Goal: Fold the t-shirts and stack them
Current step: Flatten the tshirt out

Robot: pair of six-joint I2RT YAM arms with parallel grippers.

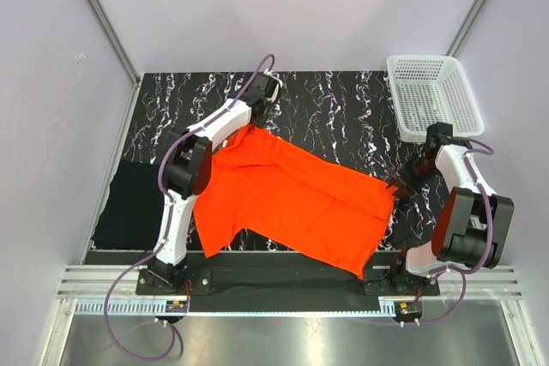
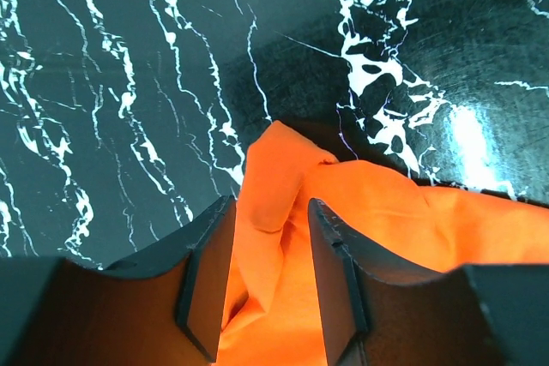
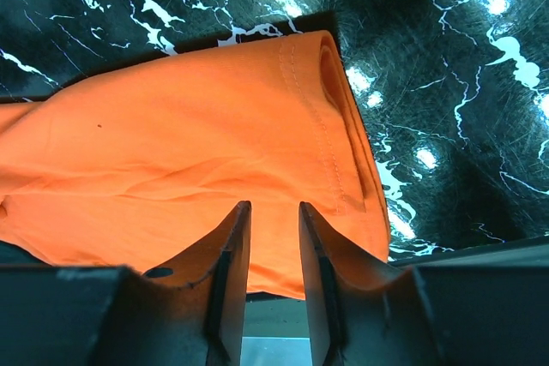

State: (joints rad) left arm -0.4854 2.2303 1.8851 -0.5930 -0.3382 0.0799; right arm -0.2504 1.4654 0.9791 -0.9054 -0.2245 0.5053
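Note:
The orange-red t-shirt (image 1: pixel 292 199) lies spread out slantwise on the black marbled mat (image 1: pixel 343 117). My left gripper (image 1: pixel 255 117) is down at its far left corner. In the left wrist view a raised fold of the orange cloth (image 2: pixel 274 177) runs between that gripper's (image 2: pixel 270 203) fingers, and the jaws stand partly apart. My right gripper (image 1: pixel 401 182) is at the shirt's right corner. Its (image 3: pixel 273 206) narrow-set fingers straddle the shirt's edge (image 3: pixel 171 126) with a gap still showing between them. The black t-shirt (image 1: pixel 129 203) lies as a folded rectangle at the left, on the mat.
A white mesh basket (image 1: pixel 420 60) stands at the back right, just behind the right arm. Grey walls close in the left, back and right sides. A metal rail runs along the near edge under both arm bases.

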